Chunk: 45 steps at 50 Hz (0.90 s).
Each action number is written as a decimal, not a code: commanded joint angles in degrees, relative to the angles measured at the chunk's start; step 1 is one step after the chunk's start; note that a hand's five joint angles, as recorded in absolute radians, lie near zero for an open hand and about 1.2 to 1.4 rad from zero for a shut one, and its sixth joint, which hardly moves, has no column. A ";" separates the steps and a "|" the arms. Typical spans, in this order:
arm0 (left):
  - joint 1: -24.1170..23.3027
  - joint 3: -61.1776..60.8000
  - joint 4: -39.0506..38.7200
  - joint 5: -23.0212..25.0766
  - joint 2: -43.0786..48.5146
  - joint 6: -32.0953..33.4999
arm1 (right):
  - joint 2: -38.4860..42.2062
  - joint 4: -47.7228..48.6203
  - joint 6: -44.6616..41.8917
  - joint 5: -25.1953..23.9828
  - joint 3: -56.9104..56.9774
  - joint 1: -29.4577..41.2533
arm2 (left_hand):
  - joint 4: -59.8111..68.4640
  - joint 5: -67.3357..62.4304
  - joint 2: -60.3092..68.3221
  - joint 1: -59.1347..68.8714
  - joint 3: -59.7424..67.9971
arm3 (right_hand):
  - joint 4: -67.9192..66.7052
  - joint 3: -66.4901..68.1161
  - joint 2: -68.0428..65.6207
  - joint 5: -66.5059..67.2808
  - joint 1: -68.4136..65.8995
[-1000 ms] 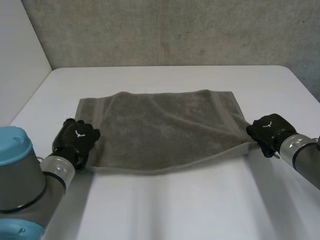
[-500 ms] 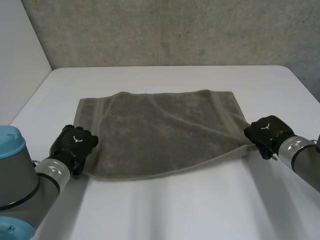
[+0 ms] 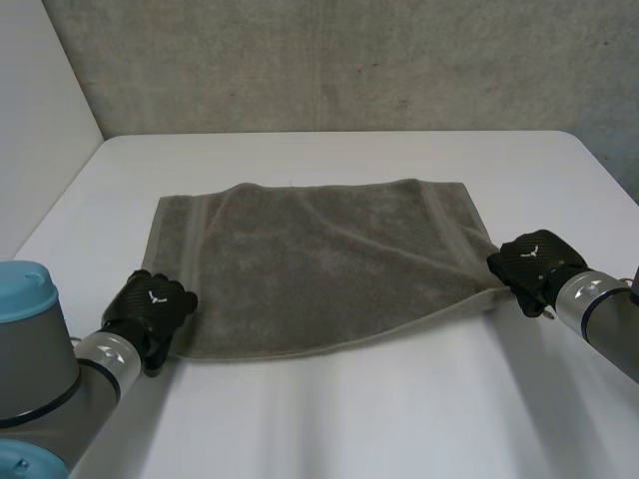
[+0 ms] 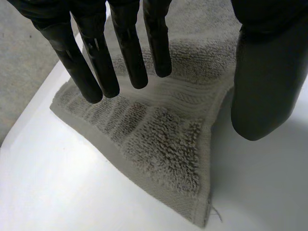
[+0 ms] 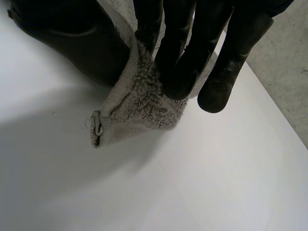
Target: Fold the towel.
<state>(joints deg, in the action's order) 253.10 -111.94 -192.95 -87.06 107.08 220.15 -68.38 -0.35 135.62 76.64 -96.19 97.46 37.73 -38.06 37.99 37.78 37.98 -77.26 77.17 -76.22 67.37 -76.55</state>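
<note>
Head view, towel: a rectangular grey-green terry towel (image 3: pixel 319 264) lies spread across the middle of the smooth white bench (image 3: pixel 399 419).
Texture: looped pile, with a flat woven band near each short end; shallow creases run toward the near right corner.
Left robot hand: the black left robot hand (image 3: pixel 152 302) is at the towel's near left corner. In the left wrist view its fingers (image 4: pixel 96 62) are straight and spread above the corner, with the thumb apart from them, and they pinch nothing.
Right robot hand: the black right robot hand (image 3: pixel 529 261) is at the near right corner. In the right wrist view its fingers (image 5: pixel 185 57) press the bunched corner against the thumb, and the hemmed tip pokes out past the fingertips.
Edges: the far hem is straight; the near hem slants toward the right robot hand.
Open room: white bench shows on every side of the towel, broadest in front of the near hem. Another strip runs back to the rough grey concrete wall (image 3: pixel 329 60).
</note>
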 commanded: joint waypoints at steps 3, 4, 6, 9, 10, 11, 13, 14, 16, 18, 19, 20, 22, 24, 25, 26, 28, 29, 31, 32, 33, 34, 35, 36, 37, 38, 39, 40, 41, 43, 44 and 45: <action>0.03 1.99 -0.93 -0.22 3.48 0.28 | 0.00 0.08 0.00 0.00 -0.05 -0.08 | 6.46 3.86 6.21 6.41 6.21 | -2.74 2.83 -3.78 2.63 -3.45; 0.03 2.51 -1.19 -0.31 3.92 0.28 | 0.00 0.26 0.00 0.00 -0.05 -0.08 | 12.79 -2.47 12.54 12.74 12.54 | -2.74 2.83 -3.78 2.63 -3.45; 0.03 2.96 -1.55 -0.39 4.27 0.28 | -0.09 0.52 0.09 0.00 -0.05 -0.08 | 21.93 -11.61 21.68 21.89 21.69 | -2.74 2.83 -3.78 2.63 -3.45; 0.03 3.57 -2.78 -0.83 4.36 0.28 | -0.44 1.40 0.26 -0.18 -0.14 -0.17 | 42.26 -31.94 42.01 42.22 42.02 | -2.74 2.83 -3.78 2.63 -3.45; 0.11 3.83 -3.65 -0.92 4.01 0.28 | -0.44 1.40 0.26 -0.18 -0.14 -0.17 | 42.27 -31.94 42.01 42.22 42.02 | -2.74 2.83 -3.78 2.63 -3.45; 0.11 3.84 -3.66 -0.92 4.01 0.28 | -1.05 1.93 0.52 -0.70 -0.14 -0.17 | 42.27 -31.94 42.01 42.22 42.02 | -2.74 2.83 -3.78 2.63 -3.45; 0.29 4.10 -5.06 -2.06 2.53 -0.42 | -2.81 2.11 0.70 -1.32 -0.23 -0.17 | 42.27 -31.94 42.01 42.22 42.02 | -2.74 2.83 -3.78 2.63 -3.45; 0.29 4.10 -5.06 -2.06 2.52 -0.43 | -5.51 2.11 0.88 -1.93 -0.23 -0.25 | 42.27 -31.94 42.01 42.22 42.02 | -2.74 2.83 -3.78 2.63 -3.45; 0.90 3.84 -5.24 -3.47 -4.12 -0.51 | -8.41 1.93 0.88 -2.80 -0.23 -0.25 | 42.27 -31.94 42.01 42.22 42.02 | -2.74 2.83 -3.78 2.63 -3.45; 1.17 3.40 -5.24 -3.64 -7.64 -0.69 | -11.34 1.49 0.88 -3.43 -0.14 -0.43 | 42.27 -31.94 42.01 42.22 42.02 | -2.74 2.83 -3.78 2.63 -3.45; 1.26 3.05 -5.15 -3.65 -10.72 -1.13 | -13.95 0.97 1.14 -4.21 -0.05 -0.87 | 42.27 -31.94 42.01 42.22 42.02 | -2.74 2.83 -3.78 2.63 -3.45; 1.26 3.05 -5.15 -3.65 -10.75 -1.13 | -16.32 -0.17 1.49 -5.00 0.12 -1.39 | 42.27 -31.94 42.01 42.22 42.02 | -2.74 2.83 -3.78 2.63 -3.45; 1.26 2.69 -4.71 -3.56 -13.66 -1.83 | -18.78 -2.09 1.67 -5.97 0.39 -1.75 | 42.27 -31.94 42.01 42.22 42.02 | -2.74 2.83 -3.78 2.63 -3.45; 1.17 1.82 -4.10 -3.38 -18.81 -3.41 | -20.55 -4.98 1.50 -6.93 0.82 -2.10 | 42.27 -31.94 42.01 42.22 42.02 | -2.74 2.83 -3.78 2.63 -3.45; 1.17 1.82 -4.10 -3.38 -18.84 -3.41 | -22.13 -8.58 1.15 -7.64 1.52 -2.88 | 42.27 -31.94 42.01 42.22 42.02 | -2.74 2.83 -3.78 2.63 -3.45; 1.08 1.03 -3.40 -3.38 -21.36 -4.02 | -22.15 -8.62 1.14 -7.65 1.53 -2.89 | 42.27 -31.94 42.01 42.22 42.02 | -2.74 2.83 -3.78 2.63 -3.45; 1.17 0.06 -2.16 -3.21 -23.59 -4.12 | -24.16 -16.75 0.18 -9.48 3.02 -5.51 | 42.27 -31.94 42.01 42.22 42.02 | -2.74 2.83 -3.78 2.63 -3.45; 1.17 -0.99 -0.60 -2.95 -25.24 -3.94 | -24.17 -16.79 0.18 -9.49 3.03 -5.53 | 42.27 -31.94 42.01 42.22 42.02 | -2.74 2.83 -3.78 2.63 -3.45; 1.17 -1.78 1.25 -2.86 -26.56 -3.94 | -25.83 -24.14 -3.41 -11.68 3.64 -8.24 | 42.27 -31.94 42.01 42.22 42.02 | -2.74 2.83 -3.78 2.63 -3.45; 1.17 -2.40 3.27 -2.68 -27.71 -4.03 | -25.84 -24.17 -3.43 -11.69 3.64 -8.25 | 42.27 -31.94 42.01 42.22 42.02 | -2.74 2.83 -3.78 2.63 -3.45; 1.17 -2.40 3.29 -2.68 -27.72 -4.03 | -26.88 -27.22 -5.95 -12.73 3.64 -9.30 | 42.27 -31.94 42.01 42.22 42.02 | -2.74 2.83 -3.78 2.63 -3.45; 1.26 -2.93 5.29 -2.24 -28.85 -4.03 | -26.89 -27.25 -5.98 -12.74 3.64 -9.31 | 42.27 -31.94 42.01 42.22 42.02 | -2.74 2.83 -3.78 2.63 -3.45; 1.26 -3.45 7.05 -1.72 -29.64 -4.03 | -27.68 -29.60 -8.50 -13.53 3.64 -10.35 | 42.27 -31.94 42.01 42.22 42.02 | -2.74 2.83 -3.78 2.63 -3.45; 1.26 -3.46 7.07 -1.71 -29.65 -4.03 | -27.95 -31.10 -10.70 -14.06 3.55 -11.32 | 42.27 -31.94 42.01 42.22 42.02 | -2.74 2.83 -3.78 2.63 -3.45; 1.26 -3.63 8.28 -1.28 -30.00 -4.12 | -27.95 -31.12 -10.72 -14.06 3.55 -11.33 | 42.27 -31.94 42.01 42.22 42.02 | -2.74 2.83 -3.78 2.63 -3.45; 1.26 -3.63 8.30 -1.27 -30.00 -4.12 | -27.95 -31.73 -11.94 -14.32 3.64 -11.85 | 42.27 -31.94 42.01 42.22 42.02 | -2.74 2.83 -3.78 2.63 -3.45; 1.34 -3.72 8.82 -0.93 -30.00 -4.12 | -27.95 -31.91 -12.56 -14.33 3.64 -12.03 | 42.27 -31.94 42.01 42.22 42.02 | -2.74 2.83 -3.78 2.63 -3.45; 1.52 -3.72 8.82 -0.57 -29.92 -4.20 | -27.95 -31.91 -12.57 -14.33 3.64 -12.03 | 42.27 -31.94 42.01 42.22 42.02 | -2.74 2.83 -3.78 2.63 -3.45; 1.52 -3.72 8.82 -0.57 -29.92 -4.21 | -27.34 -31.91 -12.92 -14.24 3.73 -12.21 | 42.27 -31.94 42.01 42.22 42.02 | -2.74 2.83 -3.78 2.63 -3.45; 2.04 -3.29 8.39 0.04 -29.04 -4.29 | -26.46 -31.91 -13.09 -14.41 3.82 -12.21 | 42.27 -31.94 42.01 42.22 42.02 | -2.74 2.83 -3.78 2.63 -3.45; 2.05 -3.28 8.38 0.04 -29.04 -4.29 | -24.63 -31.73 -13.10 -14.41 3.99 -12.21 | 42.27 -31.94 42.01 42.22 42.02 | -2.74 2.83 -3.78 2.63 -3.45; 2.31 -2.76 7.86 0.48 -27.82 -4.29 | -24.61 -31.73 -13.10 -14.41 3.99 -12.21 | 42.27 -31.94 42.01 42.22 42.02 | -2.74 2.83 -3.78 2.63 -3.45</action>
<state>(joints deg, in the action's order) 254.53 -115.62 -184.81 -88.16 77.02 215.97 -96.08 -32.37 123.96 62.31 -92.39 85.59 87.19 -85.33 87.17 84.03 88.62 -77.26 77.22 -76.28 67.37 -76.63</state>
